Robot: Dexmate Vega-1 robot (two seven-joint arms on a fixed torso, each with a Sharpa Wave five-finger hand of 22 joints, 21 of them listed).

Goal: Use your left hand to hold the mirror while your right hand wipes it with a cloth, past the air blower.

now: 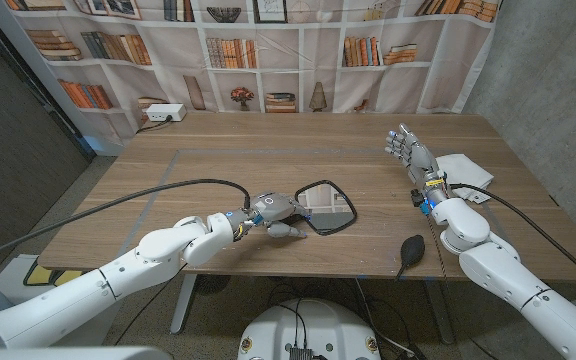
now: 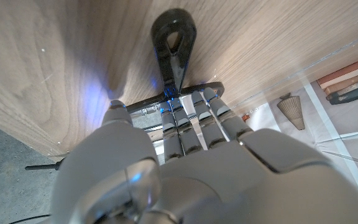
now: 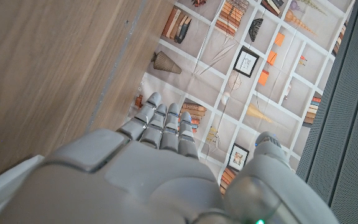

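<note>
Black-framed mirror [image 1: 325, 207] lies on the counter [image 1: 218, 160] under my left robot hand [image 1: 274, 212], whose fingers press its edge; my right robot hand [image 1: 408, 150] hovers open, empty

Mirror [image 1: 325, 207] edge under left hand [image 1: 274, 212]

- The mirror [image 1: 325, 207] lies on the table [image 1: 218, 165], near its front edge, around the middle.
- The left hand [image 1: 273, 212] sits at the mirror's 9 o'clock, touching its rim.
- The air blower [image 1: 410, 253] lies at the mirror's 4 o'clock, at the front edge.
- The cloth [image 1: 465, 172] lies at 2 o'clock, well apart, by the right edge.
- The right hand [image 1: 411, 152] stands just at the cloth's 9 o'clock.
</note>
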